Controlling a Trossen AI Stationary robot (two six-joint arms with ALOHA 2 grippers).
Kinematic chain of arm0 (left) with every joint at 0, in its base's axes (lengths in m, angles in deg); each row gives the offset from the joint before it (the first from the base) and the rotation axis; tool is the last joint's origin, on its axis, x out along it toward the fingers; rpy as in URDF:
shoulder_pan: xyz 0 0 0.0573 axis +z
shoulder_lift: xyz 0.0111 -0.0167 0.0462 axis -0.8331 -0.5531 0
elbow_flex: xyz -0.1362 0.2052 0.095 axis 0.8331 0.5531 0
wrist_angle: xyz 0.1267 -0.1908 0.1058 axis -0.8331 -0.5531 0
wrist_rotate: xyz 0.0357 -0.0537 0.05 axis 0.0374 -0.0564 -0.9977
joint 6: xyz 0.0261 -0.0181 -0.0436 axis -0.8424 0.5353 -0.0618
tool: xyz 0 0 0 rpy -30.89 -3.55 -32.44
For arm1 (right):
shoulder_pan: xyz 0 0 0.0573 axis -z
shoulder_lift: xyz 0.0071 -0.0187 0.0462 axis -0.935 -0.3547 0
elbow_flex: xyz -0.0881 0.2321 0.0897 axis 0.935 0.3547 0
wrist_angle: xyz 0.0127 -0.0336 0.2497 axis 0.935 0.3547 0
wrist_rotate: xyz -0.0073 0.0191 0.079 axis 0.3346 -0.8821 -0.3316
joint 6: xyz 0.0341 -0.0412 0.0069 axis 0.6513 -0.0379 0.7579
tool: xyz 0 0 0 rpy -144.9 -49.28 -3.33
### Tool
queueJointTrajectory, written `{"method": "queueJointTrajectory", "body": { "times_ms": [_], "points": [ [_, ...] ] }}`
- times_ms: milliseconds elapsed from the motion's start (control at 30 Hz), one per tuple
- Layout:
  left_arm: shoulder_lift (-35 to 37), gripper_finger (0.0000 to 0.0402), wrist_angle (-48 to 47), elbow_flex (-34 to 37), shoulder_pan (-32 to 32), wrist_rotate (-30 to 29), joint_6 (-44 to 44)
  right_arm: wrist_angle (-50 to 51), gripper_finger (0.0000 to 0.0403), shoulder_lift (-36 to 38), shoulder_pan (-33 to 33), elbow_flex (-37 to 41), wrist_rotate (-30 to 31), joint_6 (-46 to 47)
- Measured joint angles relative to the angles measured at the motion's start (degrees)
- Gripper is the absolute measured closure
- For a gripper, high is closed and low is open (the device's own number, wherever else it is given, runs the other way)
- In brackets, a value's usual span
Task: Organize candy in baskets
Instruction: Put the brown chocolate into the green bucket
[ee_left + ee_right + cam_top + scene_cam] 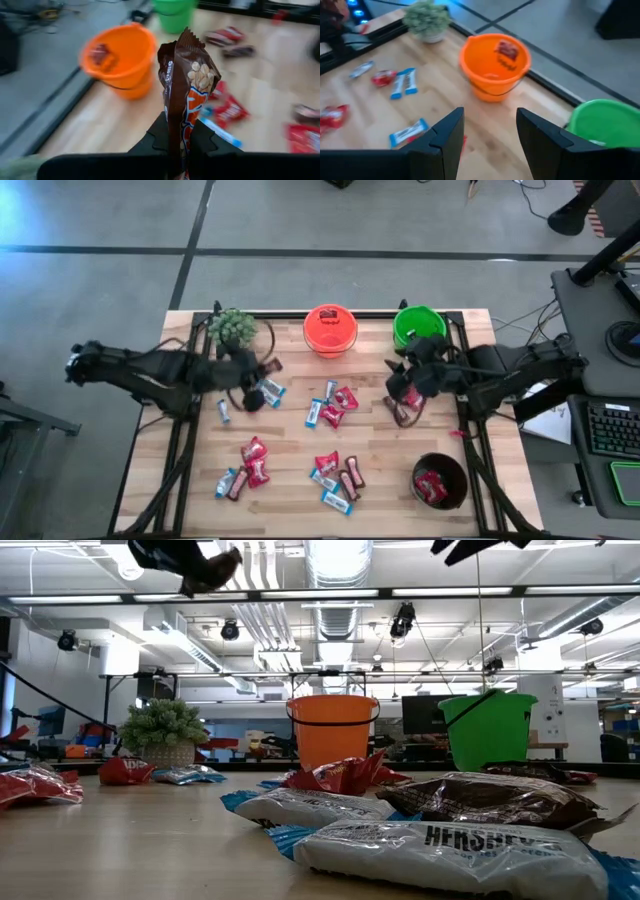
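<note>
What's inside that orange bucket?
One red packet lies inside the orange bucket, against its wall. Some of the bottom shows bare; the rest is hidden behind the near rim.

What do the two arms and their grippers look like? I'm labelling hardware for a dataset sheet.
Both arms are dark, nearly black, built of jointed segments with thin black cables looping alongside them. The left gripper and right gripper each end in two flat, matte black fingers with angular, blocky edges. No markings or logos are readable on them.
</note>
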Motion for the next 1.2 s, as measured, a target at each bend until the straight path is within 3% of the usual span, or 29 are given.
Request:
{"method": "queueJointTrajectory", "body": {
  "times_ms": [233, 400, 667, 967, 1100, 1200],
  "points": [
    [1.4, 0.04, 4.49, 0.0, 13.93, 2.35, -6.14, -0.44, 0.0232, 0.0, 8.0, 0.0, -0.49, -5.44],
    [1.16, 0.04, 10.92, 0.0, 22.18, 9.49, -8.54, -4.27, 0.0232, 0.0, 14.58, 0.0, -3.92, -11.01],
    [-0.31, 0.04, 18.96, 0.0, 29.51, 14.08, -12.84, -17.29, 0.0232, -0.02, 24.04, 0.04, -15.02, -24.66],
    [-1.13, 0.04, 20.01, 0.0, 33.29, 16.5, -13.27, -21.89, 0.0232, -0.81, 38.18, 0.04, -34.02, -26.23],
    [-1.72, 0.04, 22.33, 0.0, 35.11, 16.63, -14.29, -23.01, 0.0232, -2.9, 43.01, 0.04, -39.2, -27.82],
    [-2.33, 0.04, 24.94, 0.0, 37.0, 16.59, -14.33, -25.13, 0.0232, -5.37, 47.26, 0.04, -46.64, -28.57]
  ]
}}
